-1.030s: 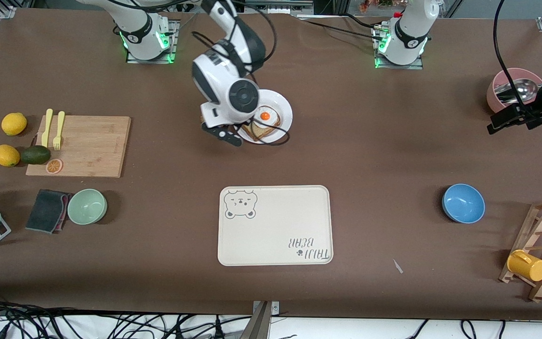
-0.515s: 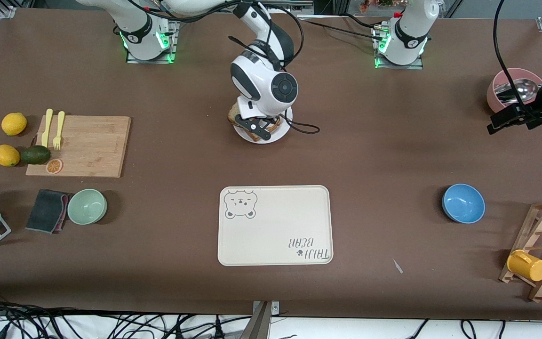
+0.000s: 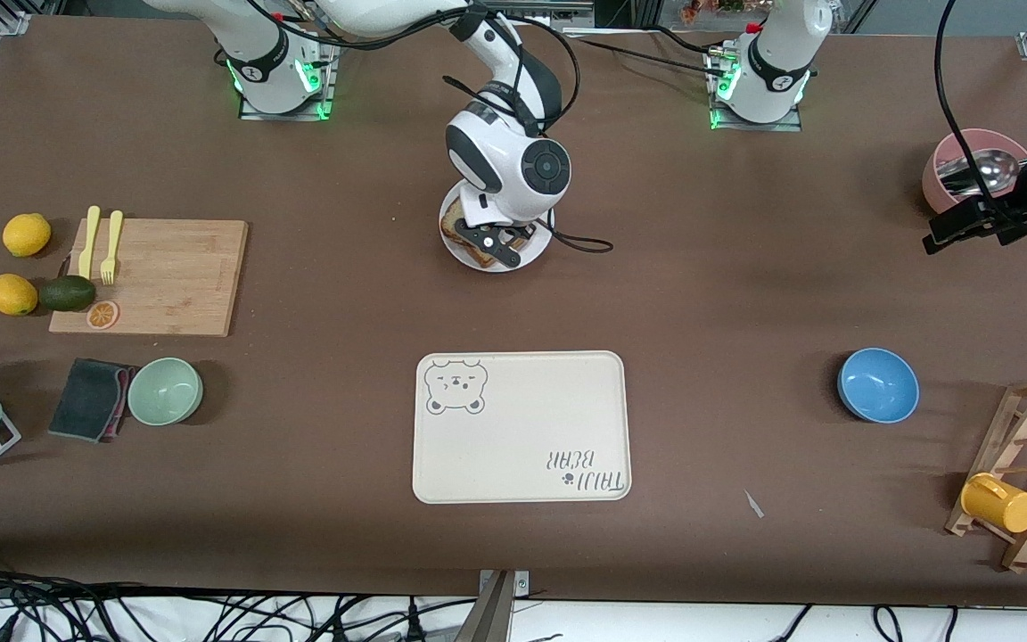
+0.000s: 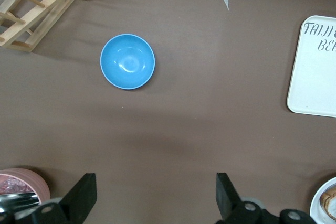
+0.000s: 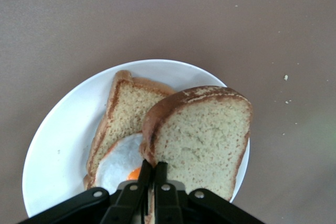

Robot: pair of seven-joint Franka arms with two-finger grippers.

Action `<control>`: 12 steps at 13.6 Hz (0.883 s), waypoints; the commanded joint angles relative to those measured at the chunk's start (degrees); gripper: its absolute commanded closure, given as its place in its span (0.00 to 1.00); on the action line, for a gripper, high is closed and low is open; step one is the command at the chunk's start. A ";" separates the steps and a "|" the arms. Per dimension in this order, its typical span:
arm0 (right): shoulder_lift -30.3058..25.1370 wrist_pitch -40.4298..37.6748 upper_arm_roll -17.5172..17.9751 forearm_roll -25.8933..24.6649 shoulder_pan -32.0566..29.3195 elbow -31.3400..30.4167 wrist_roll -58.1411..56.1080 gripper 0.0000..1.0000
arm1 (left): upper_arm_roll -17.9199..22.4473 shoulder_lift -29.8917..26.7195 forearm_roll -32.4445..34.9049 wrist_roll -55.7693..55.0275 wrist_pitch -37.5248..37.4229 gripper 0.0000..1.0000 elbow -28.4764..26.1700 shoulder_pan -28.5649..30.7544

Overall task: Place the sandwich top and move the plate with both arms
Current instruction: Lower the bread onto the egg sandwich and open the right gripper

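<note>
Since a second ago the right arm has swung from the plate's edge toward the right arm's end of the table to a spot over the plate point(image 3: 521, 259), and its wrist now hides the fried egg that showed before in the front view; over the last half second it moved only slightly. The right gripper point(image 5: 153, 174) is pinched shut on one edge of the top slice point(image 5: 202, 140), holding it tilted over the egg slice point(image 5: 123, 116) lying on the plate point(image 5: 63, 135) (the egg peeks out just beside the fingers). In the front view, bread point(image 3: 453, 220) shows at the rim under the wrist.

The left gripper point(image 4: 155, 198) waits with its jaws wide apart and empty, unmoved, over bare table near the pink bowl point(image 3: 977, 152) with the ladle. Under it, nearer the camera, sits the blue bowl point(image 4: 127, 61).

The bear tray point(image 3: 522, 426) lies well apart from the right gripper, nearer the camera, with open table between. The cutting board point(image 3: 152, 276), forks, lemons, green bowl point(image 3: 165, 390) and mug rack point(image 3: 1026, 473) lie as before.
</note>
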 commanded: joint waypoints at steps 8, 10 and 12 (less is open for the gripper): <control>-3.58 -5.17 -4.99 -1.21 -1.87 8.19 -12.27 0.01 | 0.20 8.70 -0.75 -1.63 -0.86 0.00 11.55 -0.27; -6.83 -6.14 -6.92 -0.77 -5.02 8.10 -21.83 0.01 | 0.20 10.81 -0.83 -2.59 -0.60 0.00 13.67 -0.36; -9.12 -8.41 -7.63 -0.77 -9.33 8.01 -32.73 0.01 | 0.11 11.87 0.91 -3.65 -0.07 0.00 13.85 -0.36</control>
